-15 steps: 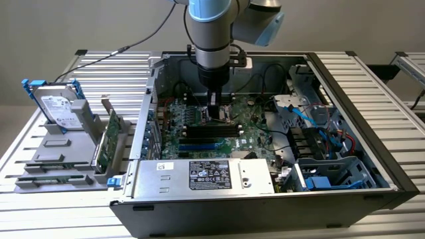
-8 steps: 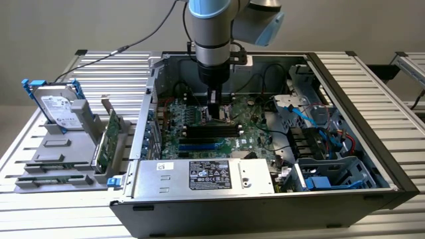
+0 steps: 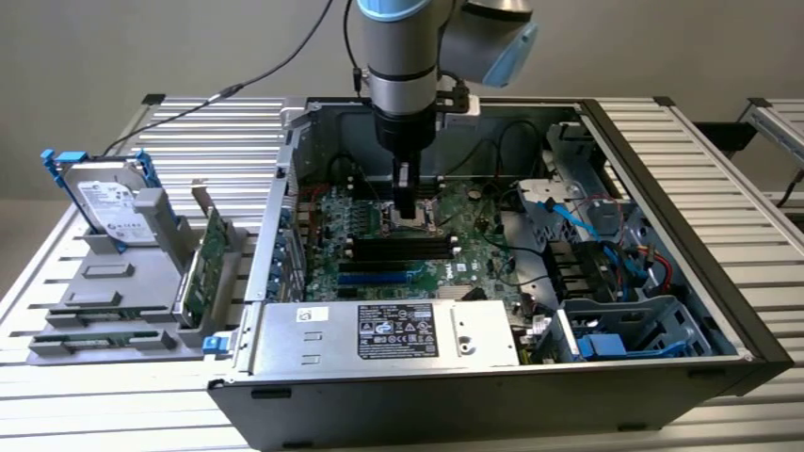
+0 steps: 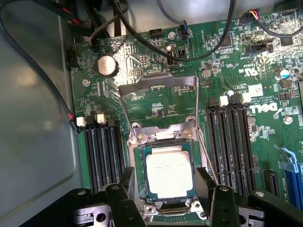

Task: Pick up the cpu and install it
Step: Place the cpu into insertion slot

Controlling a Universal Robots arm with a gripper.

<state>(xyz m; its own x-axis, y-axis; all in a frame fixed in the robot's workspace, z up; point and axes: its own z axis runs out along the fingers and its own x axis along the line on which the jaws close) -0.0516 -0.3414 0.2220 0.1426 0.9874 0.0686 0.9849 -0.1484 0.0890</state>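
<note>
One arm (image 3: 399, 56) reaches straight down into the open case (image 3: 440, 410), wrist vertical, with the claw (image 3: 406, 205) pointing at the board (image 3: 377, 268) toward its far middle. From the wrist, the claw (image 4: 165, 176) stands wide. Its two black fingers (image 4: 127, 177) flank the socket (image 4: 142, 138), one on each side, and neither touches the cpu (image 4: 169, 174). The cpu lies flat in the socket, silver top up and square with the frame. The socket's plate (image 4: 158, 85) is swung up and open beyond it. A thin lever (image 4: 207, 152) runs free along one side, just beside a finger. Black memory slots (image 4: 102, 151) lie in banks on both sides of the socket, close to the fingers. A round battery (image 4: 106, 65) sits farther off on the board, and black cables (image 4: 156, 45) loop over the board's far part.

In the exterior view, a power supply (image 3: 390, 330) lies across the near side of the case, and a drive cage (image 3: 622, 330) with blue parts sits at the exterior view's right. More cables hang near the far wall around the arm. Outside the case, at the exterior view's left, a hard drive (image 3: 107, 202) stands upright in a grey holder (image 3: 107, 282). Green cards (image 3: 201, 268) stand on edge between it and the case. All of this rests on the slatted table (image 3: 754, 264).
</note>
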